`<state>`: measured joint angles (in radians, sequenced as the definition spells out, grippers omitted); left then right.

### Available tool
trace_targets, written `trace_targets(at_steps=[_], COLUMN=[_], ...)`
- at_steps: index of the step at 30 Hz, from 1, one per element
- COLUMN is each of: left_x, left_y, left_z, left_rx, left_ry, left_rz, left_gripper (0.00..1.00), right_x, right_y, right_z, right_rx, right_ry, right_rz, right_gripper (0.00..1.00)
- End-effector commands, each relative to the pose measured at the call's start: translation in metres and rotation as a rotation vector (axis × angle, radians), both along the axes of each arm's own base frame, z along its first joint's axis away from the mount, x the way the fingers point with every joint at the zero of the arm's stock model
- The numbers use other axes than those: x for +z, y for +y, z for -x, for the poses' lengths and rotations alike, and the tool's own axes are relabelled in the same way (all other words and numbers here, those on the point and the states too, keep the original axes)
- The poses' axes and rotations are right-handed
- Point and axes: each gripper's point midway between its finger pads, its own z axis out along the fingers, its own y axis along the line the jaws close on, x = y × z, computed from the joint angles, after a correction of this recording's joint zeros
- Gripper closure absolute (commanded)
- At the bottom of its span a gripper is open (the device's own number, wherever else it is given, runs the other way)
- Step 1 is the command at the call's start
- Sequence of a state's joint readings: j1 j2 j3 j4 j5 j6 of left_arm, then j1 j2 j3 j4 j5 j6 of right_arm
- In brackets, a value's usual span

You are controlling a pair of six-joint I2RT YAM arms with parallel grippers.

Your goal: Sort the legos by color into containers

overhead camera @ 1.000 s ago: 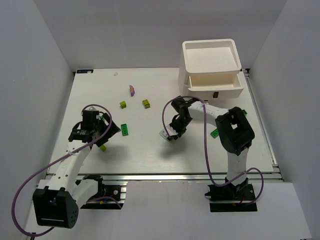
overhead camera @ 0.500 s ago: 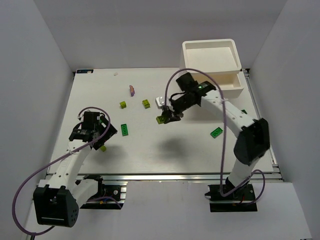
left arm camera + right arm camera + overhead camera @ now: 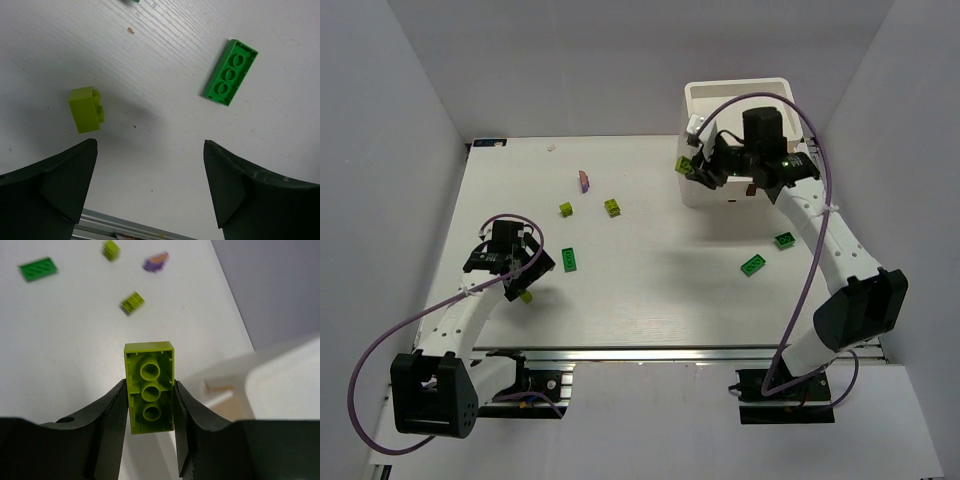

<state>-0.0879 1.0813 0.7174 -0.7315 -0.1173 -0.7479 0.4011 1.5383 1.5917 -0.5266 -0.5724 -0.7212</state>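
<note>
My right gripper (image 3: 692,167) is shut on a yellow-green lego (image 3: 684,165) and holds it in the air by the left front corner of the white container unit (image 3: 715,95). In the right wrist view the lego (image 3: 150,387) sits lengthwise between the fingers, hollow underside to the camera, with the unit's rim (image 3: 280,365) to the right. My left gripper (image 3: 523,275) is open and empty over the table. Beyond its fingers (image 3: 65,175) lie a small yellow-green lego (image 3: 86,109) and a green lego (image 3: 230,73).
Loose on the table are a purple lego (image 3: 584,180), two yellow-green legos (image 3: 565,209) (image 3: 613,207), and two green legos (image 3: 753,265) (image 3: 785,240) at the right. The table's front rail (image 3: 670,350) runs close behind the left gripper. Grey walls enclose the table.
My right gripper has lifted the yellow-green lego from the middle of the table and carried it back and right to the white unit. The left arm has barely shifted.
</note>
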Motion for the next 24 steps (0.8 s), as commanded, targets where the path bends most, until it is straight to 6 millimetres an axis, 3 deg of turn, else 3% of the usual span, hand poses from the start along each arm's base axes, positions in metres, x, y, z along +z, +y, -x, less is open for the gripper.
trace_targets(at_steps=[1, 5, 8, 14, 15, 18, 24], left_x=[0.013, 0.014, 0.015, 0.015, 0.015, 0.015, 0.014], left_y=[0.003, 0.003, 0.003, 0.003, 0.004, 0.004, 0.004], left_z=[-0.010, -0.007, -0.006, 0.001, 0.002, 0.006, 0.010], left_rx=[-0.006, -0.007, -0.007, -0.002, 0.002, 0.018, 0.052], left_ry=[-0.053, -0.053, -0.058, -0.047, -0.051, -0.052, -0.030], left_rz=[-0.017, -0.017, -0.015, -0.011, -0.012, -0.007, 0.009], left_gripper=[0.03, 0.02, 0.02, 0.02, 0.02, 0.02, 0.02], right_x=[0.027, 0.027, 0.016, -0.003, -0.007, -0.015, -0.004], right_y=[-0.043, -0.072, -0.087, -0.096, -0.097, -0.103, -0.108], right_z=[-0.048, -0.070, -0.077, -0.080, -0.080, -0.085, -0.094], right_rx=[-0.188, -0.240, -0.226, -0.181, -0.178, -0.196, -0.232], right_ry=[-0.102, -0.140, -0.157, -0.141, -0.132, -0.119, -0.121], right_rz=[0.019, 0.062, 0.117, 0.170, 0.176, 0.191, 0.150], right_gripper=[1.00, 0.99, 0.92, 0.67, 0.57, 0.43, 0.33])
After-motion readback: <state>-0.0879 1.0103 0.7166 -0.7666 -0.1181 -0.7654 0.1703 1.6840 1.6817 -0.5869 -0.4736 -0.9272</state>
